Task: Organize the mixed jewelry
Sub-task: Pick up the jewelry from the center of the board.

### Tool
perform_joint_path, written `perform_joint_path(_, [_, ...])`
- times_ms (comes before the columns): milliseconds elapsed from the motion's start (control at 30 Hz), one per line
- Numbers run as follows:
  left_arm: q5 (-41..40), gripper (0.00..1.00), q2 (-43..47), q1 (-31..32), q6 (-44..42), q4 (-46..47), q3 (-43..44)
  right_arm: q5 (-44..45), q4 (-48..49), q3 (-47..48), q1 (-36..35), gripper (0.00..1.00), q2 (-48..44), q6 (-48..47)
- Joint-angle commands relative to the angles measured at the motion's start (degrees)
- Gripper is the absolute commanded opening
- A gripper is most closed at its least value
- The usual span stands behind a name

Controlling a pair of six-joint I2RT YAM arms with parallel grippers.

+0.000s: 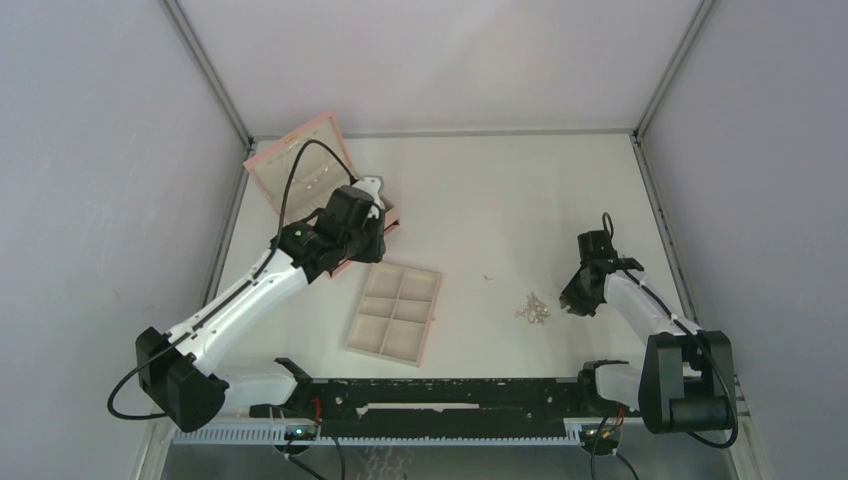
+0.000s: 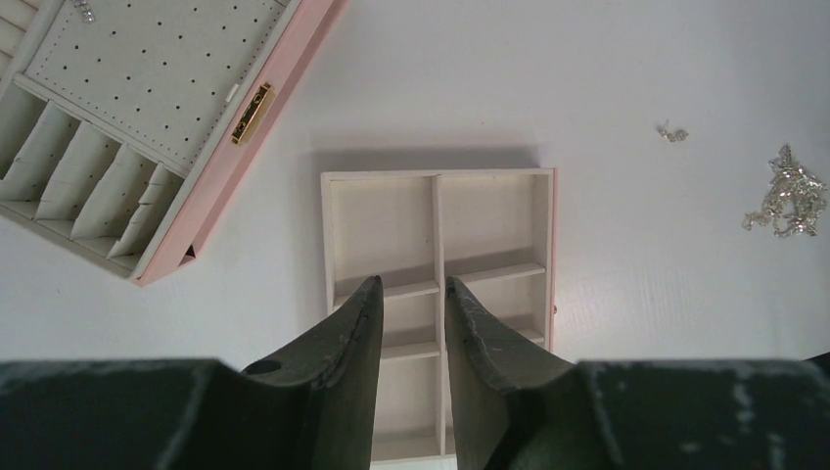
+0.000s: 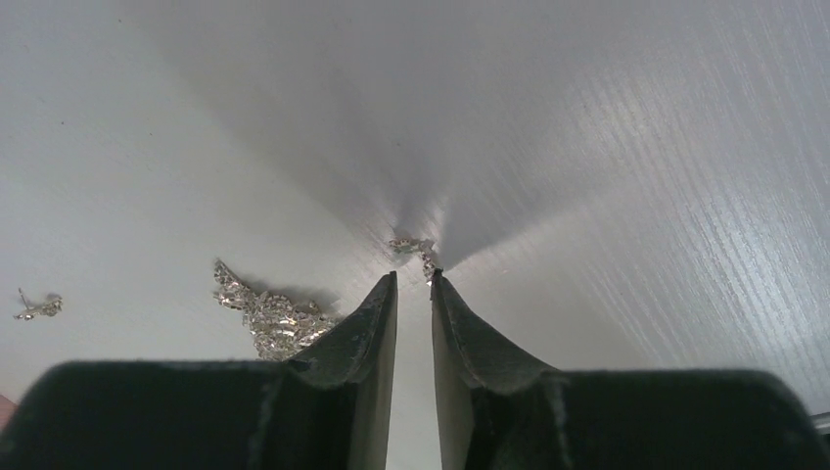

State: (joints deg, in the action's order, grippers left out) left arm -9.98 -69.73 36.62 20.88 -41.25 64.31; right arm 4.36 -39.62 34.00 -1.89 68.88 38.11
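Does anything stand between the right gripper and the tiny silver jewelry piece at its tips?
Nothing visible. The right gripper, jaws slightly parted, sits at the tiny silver piece; the tangled silver pile lies aside.

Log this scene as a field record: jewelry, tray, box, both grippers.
tray: six compartments, no jewelry seen inside
pink box: open, beyond and left of tray
chain cluster: loose on table, right of tray
small piece: alone between tray and cluster
left gripper: raised, jaws slightly apart, empty
right gripper: low, tips at a tiny silver piece; grip unclear
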Motion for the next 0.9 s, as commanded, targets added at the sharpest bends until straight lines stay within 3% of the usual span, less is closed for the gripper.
perform_joint_path(0, [-0.8,0.35,0.0,0.1,-1.3,0.4,1.8,0.9,1.4,-0.2,0.3,0.26,-0.4,0.8])
perform_joint_path(267, [-2.1,0.35,-0.3,0.0,-1.5,0.0,2.0,0.6,1.4,-0.1,0.4,0.14,-0.2,0.7])
perform_joint_path(433, [-2.5,0.35,-0.1,-0.7,-1.8,-0.3,2.6,0.6,1.3,-0.1,0.3,0.0,-0.2,0.7])
perform_joint_path(700, [-0.4,0.35,0.7,-3.9,-1.5,-0.6,2.8,-1.5,1.4,-0.1,0.3,0.0,-2.1,-0.1])
perform_joint_path(867, [6.1,0.35,1.3,-7.9,-0.4,-0.3,3.5,-10.6,3.8,0.5,0.3,0.0,-8.3,-2.7])
